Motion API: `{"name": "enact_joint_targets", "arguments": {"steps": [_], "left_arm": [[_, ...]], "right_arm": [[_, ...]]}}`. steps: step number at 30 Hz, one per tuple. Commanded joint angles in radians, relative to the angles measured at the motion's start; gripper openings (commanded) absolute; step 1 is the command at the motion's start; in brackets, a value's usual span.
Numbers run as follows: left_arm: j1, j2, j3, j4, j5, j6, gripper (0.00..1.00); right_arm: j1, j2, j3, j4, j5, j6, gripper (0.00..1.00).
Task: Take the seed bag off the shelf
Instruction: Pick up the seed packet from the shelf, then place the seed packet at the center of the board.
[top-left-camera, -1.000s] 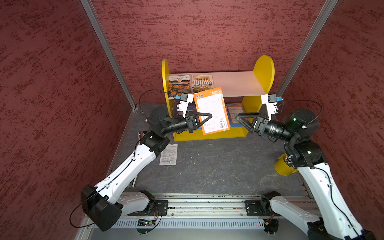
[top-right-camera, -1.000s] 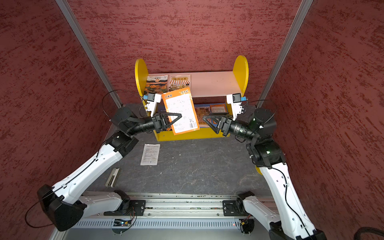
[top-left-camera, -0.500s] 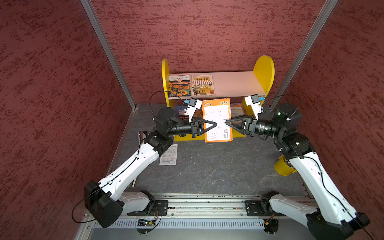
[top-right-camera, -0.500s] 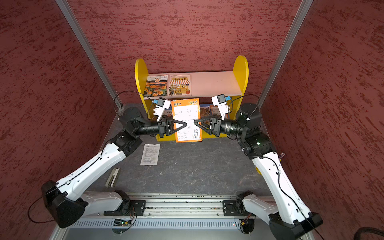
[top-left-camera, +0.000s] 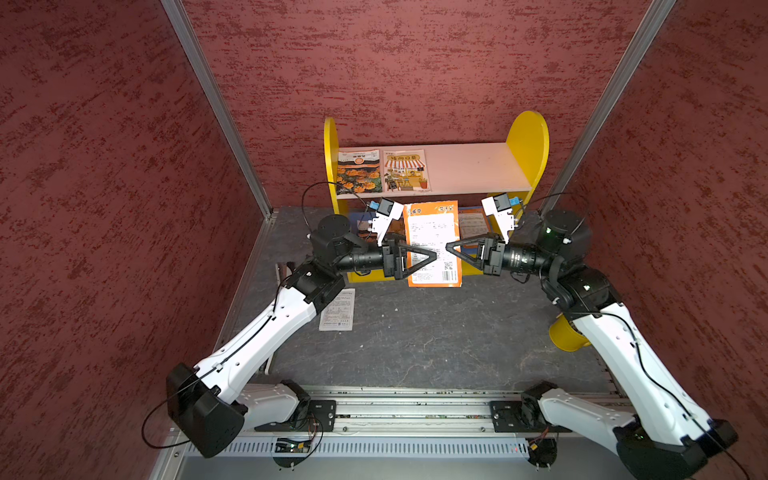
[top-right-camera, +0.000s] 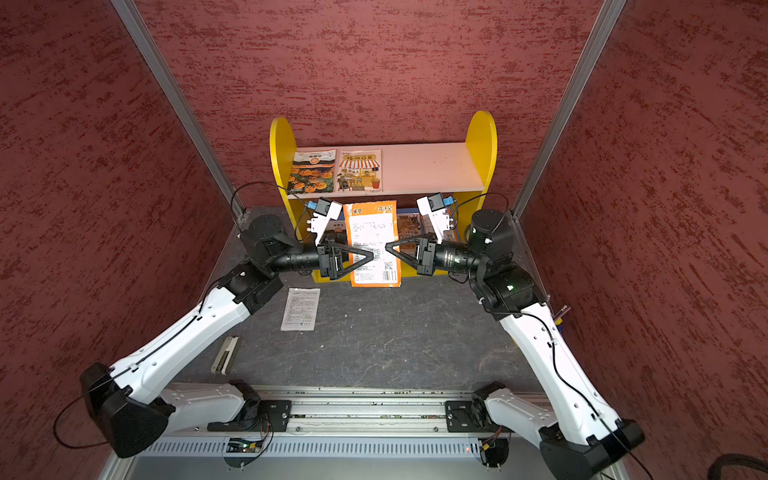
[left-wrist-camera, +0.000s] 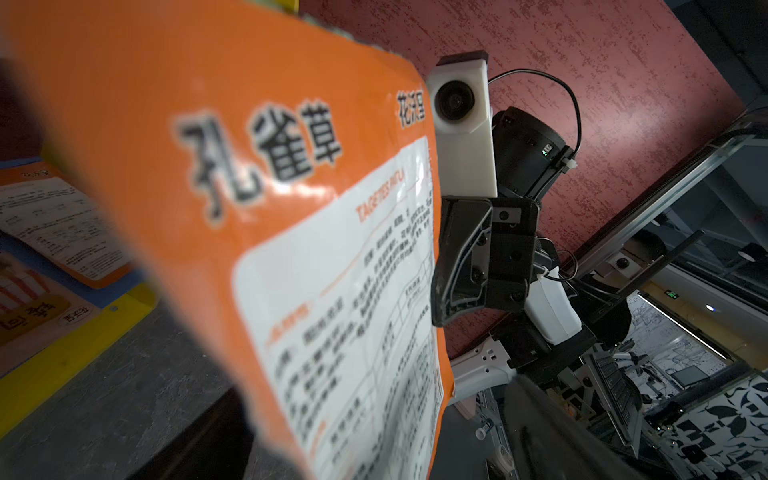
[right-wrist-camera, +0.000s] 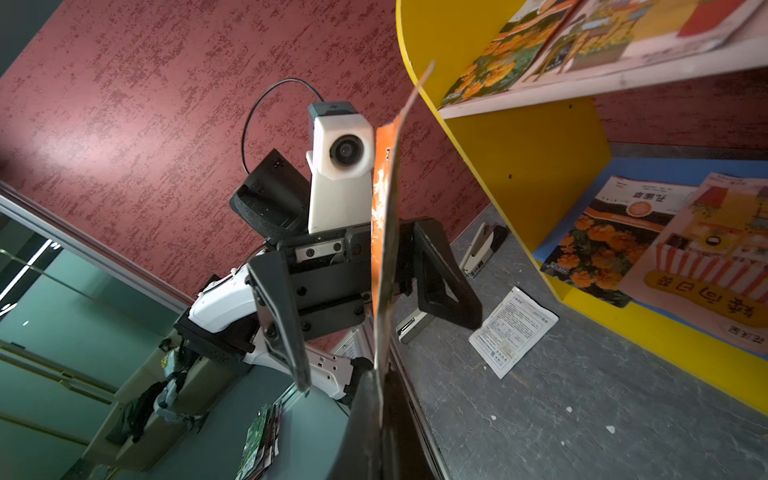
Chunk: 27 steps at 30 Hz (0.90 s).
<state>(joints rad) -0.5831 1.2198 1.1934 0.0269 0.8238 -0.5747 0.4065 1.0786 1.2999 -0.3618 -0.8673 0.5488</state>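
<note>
Orange seed bag (top-left-camera: 432, 224) hangs clear of the shelf (top-left-camera: 469, 170), pinched by our right tool (top-left-camera: 448, 247), our left tool (top-left-camera: 434, 254) gaping wide around it; we judge only set-down remains.

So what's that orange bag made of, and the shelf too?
The seed bag looks like thin glossy plastic film or coated paper: light glints off it and it bows. The shelf looks like smooth painted board, probably wood, with flat cut edges.

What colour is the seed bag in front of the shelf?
The seed bag is orange with a white text panel; see the left wrist view.
</note>
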Motion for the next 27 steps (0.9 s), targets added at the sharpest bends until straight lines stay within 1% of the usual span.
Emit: {"name": "enact_joint_targets", "arguments": {"steps": [1, 3, 6, 8, 11, 16, 20, 27], "left_arm": [[0.029, -0.084, 0.034, -0.168, -0.098, 0.091, 1.0], [0.049, -0.133, 0.03, -0.253, -0.136, 0.122, 1.0], [0.054, -0.206, 0.028, -0.395, -0.229, 0.18, 1.0], [0.054, -0.251, 0.019, -0.484, -0.284, 0.21, 1.0], [0.053, -0.321, -0.022, -0.566, -0.342, 0.232, 1.0], [0.053, -0.414, -0.115, -0.619, -0.38, 0.225, 1.0], [0.054, -0.475, -0.171, -0.621, -0.403, 0.211, 1.0], [0.052, -0.517, -0.204, -0.624, -0.43, 0.193, 1.0]], "right_arm": [[0.021, -0.032, -0.053, 0.01, 0.099, 0.023, 0.0], [0.051, -0.042, -0.103, -0.007, 0.164, 0.023, 0.0], [0.1, -0.055, -0.19, -0.002, 0.263, 0.039, 0.0], [0.129, -0.056, -0.253, 0.027, 0.316, 0.057, 0.0], [0.172, -0.043, -0.349, 0.101, 0.374, 0.102, 0.0], [0.261, 0.047, -0.432, 0.212, 0.462, 0.152, 0.0], [0.296, 0.155, -0.474, 0.338, 0.495, 0.201, 0.0], [0.342, 0.371, -0.449, 0.498, 0.527, 0.265, 0.0]]}}
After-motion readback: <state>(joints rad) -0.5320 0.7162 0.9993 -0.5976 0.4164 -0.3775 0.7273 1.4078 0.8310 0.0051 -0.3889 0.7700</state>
